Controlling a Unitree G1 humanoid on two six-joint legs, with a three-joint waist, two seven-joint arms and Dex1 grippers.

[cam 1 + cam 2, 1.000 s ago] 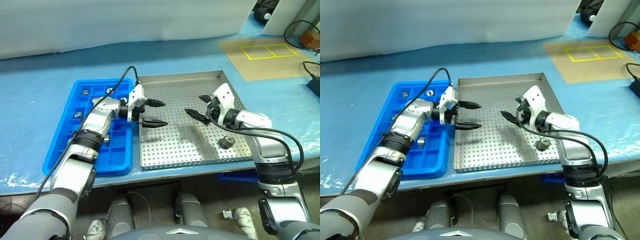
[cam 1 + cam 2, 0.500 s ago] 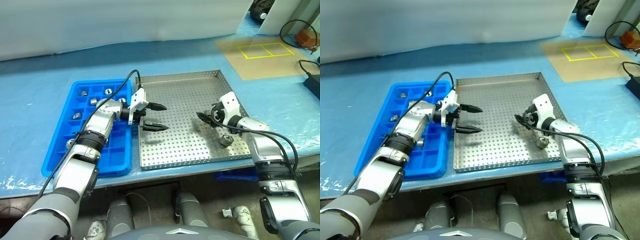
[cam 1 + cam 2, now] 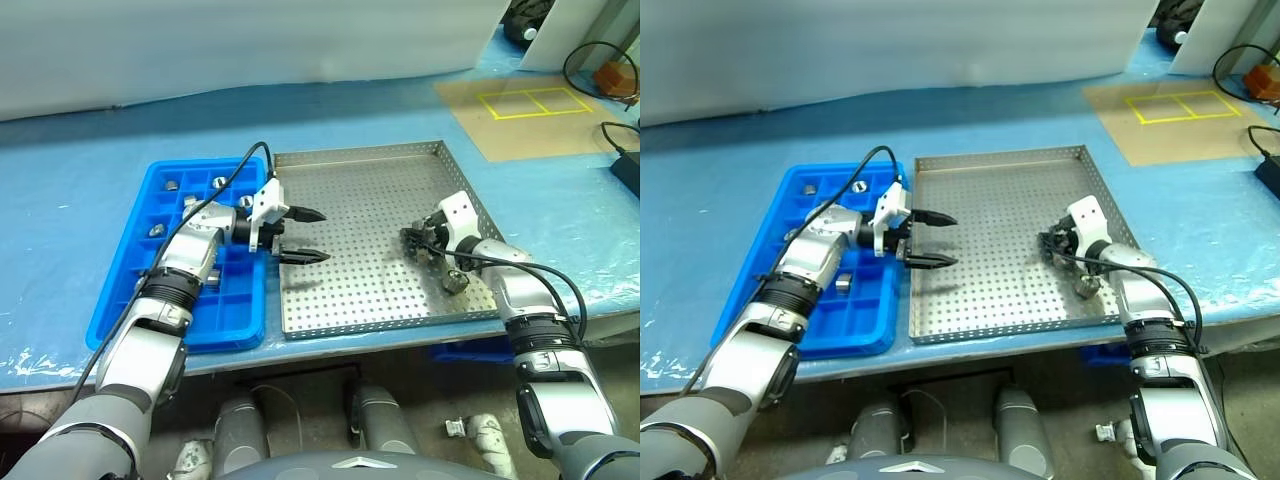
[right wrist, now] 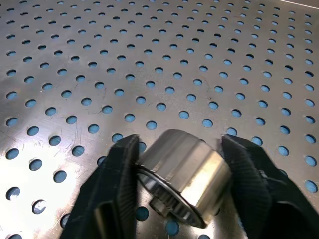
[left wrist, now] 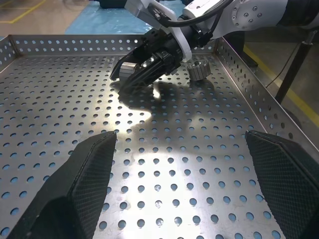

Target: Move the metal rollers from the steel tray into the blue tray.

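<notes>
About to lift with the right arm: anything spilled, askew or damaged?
Nothing stands out. The right gripper is shut on one metal roller, another roller lies in the steel tray beside it, others sit in the blue tray's compartments.

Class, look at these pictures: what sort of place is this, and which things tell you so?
Probably a workshop or robot test bench: a perforated steel tray, a blue tray with compartments, and taped yellow squares on the table.

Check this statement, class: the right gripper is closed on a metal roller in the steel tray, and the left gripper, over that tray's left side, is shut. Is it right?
Not quite. The left gripper is open, fingers spread, as the left eye view shows. The rest holds: the right gripper is closed on a metal roller in the steel tray.
</notes>
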